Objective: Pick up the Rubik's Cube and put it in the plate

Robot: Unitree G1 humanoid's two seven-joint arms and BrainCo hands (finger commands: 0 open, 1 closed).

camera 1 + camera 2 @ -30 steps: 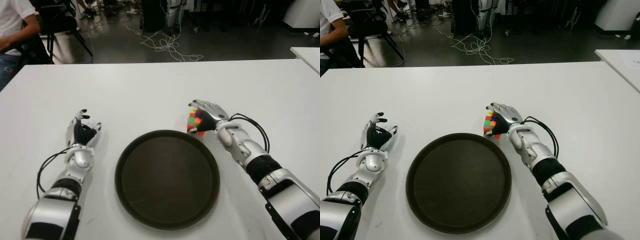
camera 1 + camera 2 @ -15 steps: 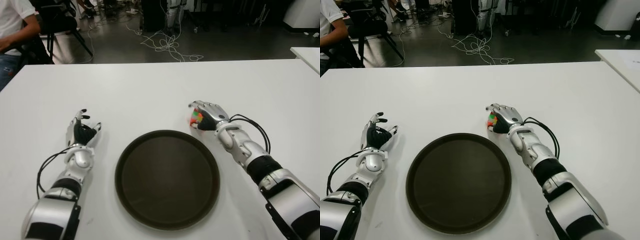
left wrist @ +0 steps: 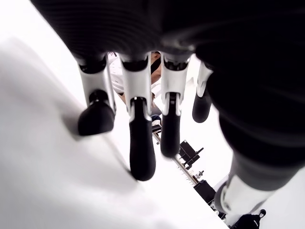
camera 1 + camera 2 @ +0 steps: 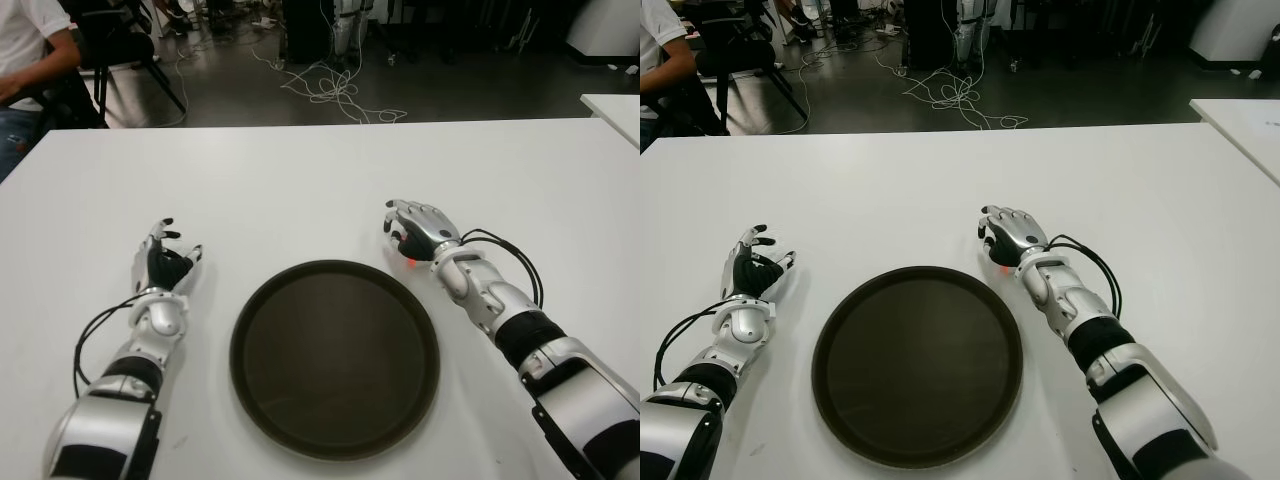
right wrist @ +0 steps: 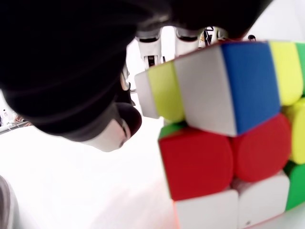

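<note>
Right hand fingers: the fingers (image 4: 992, 222) of the right hand (image 4: 1012, 236) are curled down over the Rubik's Cube (image 5: 228, 138), palm facing the table; whether they actually clamp it cannot be told.
Rubik's Cube: sits under the right palm, almost wholly covered in the eye views, where only a red-orange sliver shows at the heel of the hand. The right wrist view shows its red, white, blue, yellow and green tiles close under the palm, its lower edge at the table surface.
Cube position: on the table (image 4: 300, 190) just beyond the far right rim of the plate (image 4: 335, 357), outside it.
Plate: dark, round, shallow-rimmed, lying flat near the middle of the table's near edge, between the two arms.
Left hand: the left hand (image 4: 165, 263) shows to the left of the plate, well apart from it, palm turned up-and-inward.
Left hand fingers: fingers (image 3: 142, 150) loosely extended and holding nothing; the fingertips reach the white surface in the left wrist view.
Surroundings: a seated person (image 4: 30, 50) beyond the far left corner of the table; loose cables (image 4: 330, 90) on the dark floor behind the far edge.
</note>
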